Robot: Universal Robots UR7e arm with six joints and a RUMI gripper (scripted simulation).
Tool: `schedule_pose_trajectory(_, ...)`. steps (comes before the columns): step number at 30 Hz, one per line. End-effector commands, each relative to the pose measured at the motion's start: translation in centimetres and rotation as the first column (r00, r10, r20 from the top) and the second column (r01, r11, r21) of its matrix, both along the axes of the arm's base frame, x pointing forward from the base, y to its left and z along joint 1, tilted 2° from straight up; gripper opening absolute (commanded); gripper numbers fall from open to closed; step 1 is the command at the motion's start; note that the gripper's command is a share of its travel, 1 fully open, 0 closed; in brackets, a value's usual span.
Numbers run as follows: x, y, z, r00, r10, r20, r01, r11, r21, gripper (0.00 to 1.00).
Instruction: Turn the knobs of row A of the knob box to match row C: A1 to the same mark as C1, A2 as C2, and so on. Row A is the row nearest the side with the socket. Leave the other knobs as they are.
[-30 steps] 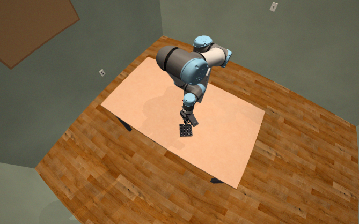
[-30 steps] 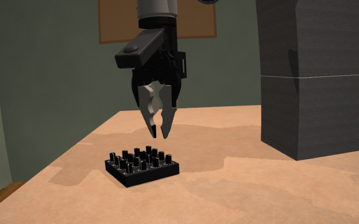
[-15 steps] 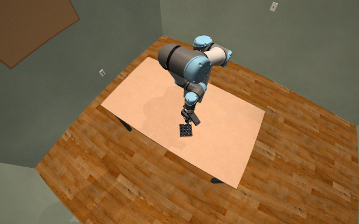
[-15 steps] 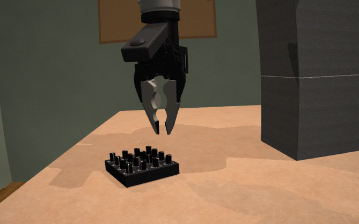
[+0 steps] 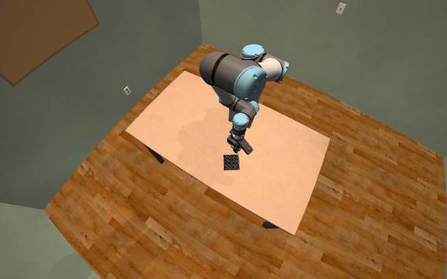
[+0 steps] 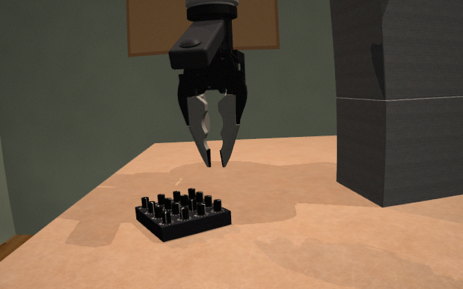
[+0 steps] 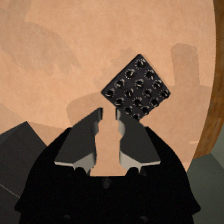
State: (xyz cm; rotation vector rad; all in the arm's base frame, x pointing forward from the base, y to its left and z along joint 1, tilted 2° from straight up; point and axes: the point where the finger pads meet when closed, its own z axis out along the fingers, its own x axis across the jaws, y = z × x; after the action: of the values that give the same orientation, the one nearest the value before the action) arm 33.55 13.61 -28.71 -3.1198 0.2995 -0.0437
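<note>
The black knob box [image 5: 231,169] [image 6: 196,227] [image 7: 131,65] lies flat on the table, with upright black knobs in a square grid. White pointer lines show on some knobs, such as the front corner knob [image 6: 166,217] in the exterior view. The exact marks are too small to read, and I cannot make out the socket or row letters. My gripper [image 5: 237,151] [image 6: 216,166] [image 7: 109,108] points down, raised above the table and clear of the knobs. Its fingertips stand a narrow gap apart with nothing between them. In the wrist view the box's lower corner is partly hidden behind the right finger.
The pale table top [image 5: 280,180] [image 6: 297,251] carries the box. A tall dark grey pedestal [image 6: 419,151] stands on it, to the right in the exterior view; part of it shows at the lower left of the wrist view. Walls stand behind the table.
</note>
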Motion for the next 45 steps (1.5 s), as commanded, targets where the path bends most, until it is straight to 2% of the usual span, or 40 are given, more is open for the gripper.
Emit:
schedule_pose_trajectory(1,0.02,0.02,0.05,1.0,0.002,0.001,-0.002,1.0,0.0,0.11)
schedule_pose_trajectory(29,0.03,0.02,0.0,1.0,0.002,0.001,-0.002,1.0,0.0,0.11)
schedule_pose_trajectory(45,0.07,0.03,-0.91,1.0,0.002,0.001,-0.002,1.0,0.0,0.11)
